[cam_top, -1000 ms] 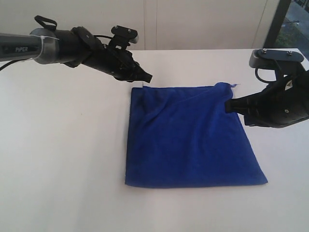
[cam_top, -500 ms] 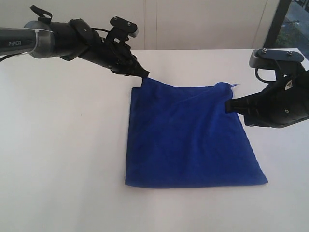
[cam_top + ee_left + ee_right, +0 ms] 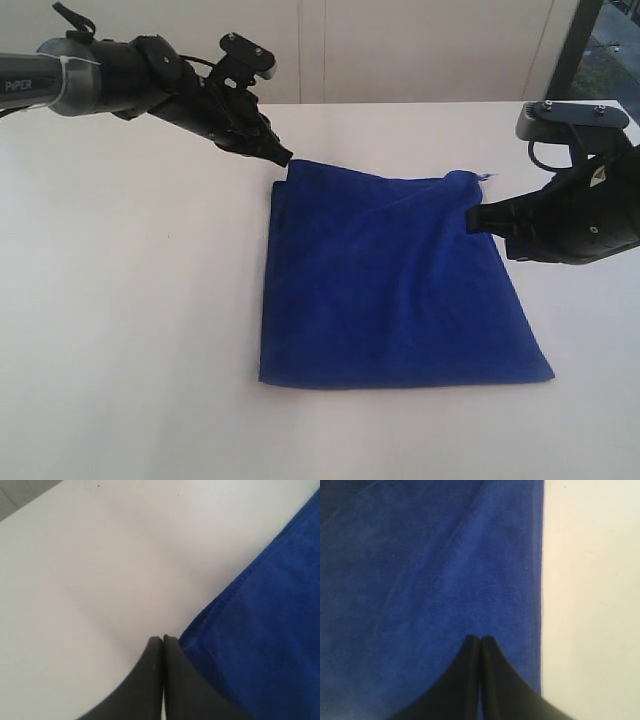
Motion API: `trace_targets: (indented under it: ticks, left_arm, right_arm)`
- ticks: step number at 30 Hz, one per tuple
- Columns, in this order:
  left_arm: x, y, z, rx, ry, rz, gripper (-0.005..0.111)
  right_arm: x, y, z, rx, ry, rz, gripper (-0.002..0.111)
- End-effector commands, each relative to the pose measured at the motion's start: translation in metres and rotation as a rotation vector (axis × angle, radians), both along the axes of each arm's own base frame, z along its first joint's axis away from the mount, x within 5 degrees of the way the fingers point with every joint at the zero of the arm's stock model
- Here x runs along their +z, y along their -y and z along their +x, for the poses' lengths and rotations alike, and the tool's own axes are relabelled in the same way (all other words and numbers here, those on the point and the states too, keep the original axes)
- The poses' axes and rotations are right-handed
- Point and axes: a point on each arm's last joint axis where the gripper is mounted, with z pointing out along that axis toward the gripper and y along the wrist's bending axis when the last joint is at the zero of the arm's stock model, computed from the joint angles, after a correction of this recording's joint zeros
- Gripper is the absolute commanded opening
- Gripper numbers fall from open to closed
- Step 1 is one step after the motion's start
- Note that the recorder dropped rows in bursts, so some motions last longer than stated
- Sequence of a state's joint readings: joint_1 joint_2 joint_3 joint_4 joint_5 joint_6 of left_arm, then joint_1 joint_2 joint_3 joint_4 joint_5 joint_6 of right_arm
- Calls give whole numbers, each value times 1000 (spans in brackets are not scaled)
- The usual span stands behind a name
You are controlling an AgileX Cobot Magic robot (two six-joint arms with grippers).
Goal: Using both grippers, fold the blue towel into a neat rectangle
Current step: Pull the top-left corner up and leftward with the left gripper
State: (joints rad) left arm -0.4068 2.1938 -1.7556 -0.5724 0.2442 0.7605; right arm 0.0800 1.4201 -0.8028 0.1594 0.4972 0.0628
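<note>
Since a second ago the left gripper (image 3: 284, 157) has drawn back toward the table's far left corner. The blue towel's (image 3: 390, 290) far left corner, slumped then, now stands out as a point toward the far edge. The right gripper (image 3: 472, 217) has not shifted.

From the exterior view we read white lettering, "PiPER" (image 3: 18, 86), on the grey tube of the left arm at the frame's edge. We find no other writing. The towel lies spread flat on the white table (image 3: 130, 300), between its middle and its right edge, with creases running across its far half. Its far right corner is bunched up a little, with a loose thread (image 3: 487, 177) sticking out. The left jaws are clenched, and their tip meets the towel's far left corner. The right jaws are clenched too, and their tip sits at the towel's right hem, just short of the bunched corner.

Through the left wrist view we see the left gripper (image 3: 163, 640) with its jaws pressed flat together, only a thin seam between them. The towel's (image 3: 270, 630) corner comes up against the side of one finger. Whether any cloth is pinched we cannot tell. Bare table (image 3: 100, 555) fills the rest.

Through the right wrist view the right gripper (image 3: 480, 639) is likewise shut tight, poised over the towel (image 3: 420, 570) close to its straight hem, with white table (image 3: 595, 580) beyond it. Whether the tips press the cloth we cannot tell.
</note>
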Motion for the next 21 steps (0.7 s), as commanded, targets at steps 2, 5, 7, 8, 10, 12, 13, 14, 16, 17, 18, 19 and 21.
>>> trace_targets:
  ticks: [2,5,7,8,10,12,13,14,16,17,18,19,21]
  left_arm:
    - [14,-4,-3,-2,0,-4,0]
    - [22,-5,-3,1,28,-5,0]
    - [22,-5,-3,3,27,-6,0]
    - [22,-5,-3,3,30,-4,0]
    - [22,-5,-3,-4,34,11,0]
    - [25,-6,-4,-6,40,15,0]
    - [27,-6,-4,-6,44,14,0]
    - [30,-6,-5,-4,52,11,0]
    - [34,-7,-6,-4,61,9,0]
    - [34,-8,-5,-4,60,11,0]
    - [34,-9,-5,5,45,6,0]
    - [33,-10,-5,8,35,2,0]
    - [32,-16,-4,22,20,7,0]
  right_arm:
    - [4,0,1,5,20,-3,0]
    - [4,0,1,5,20,-3,0]
    - [4,0,1,5,20,-3,0]
    - [4,0,1,5,20,-3,0]
    - [4,0,1,5,20,-3,0]
    - [4,0,1,5,20,-3,0]
    - [4,0,1,5,20,-3,0]
    - [4,0,1,5,20,-3,0]
    - [4,0,1,5,20,-3,0]
    - [4,0,1,4,19,-1,0]
    - [4,0,1,4,19,-1,0]
    - [4,0,1,3,19,1,0]
    - [4,0,1,3,19,1,0]
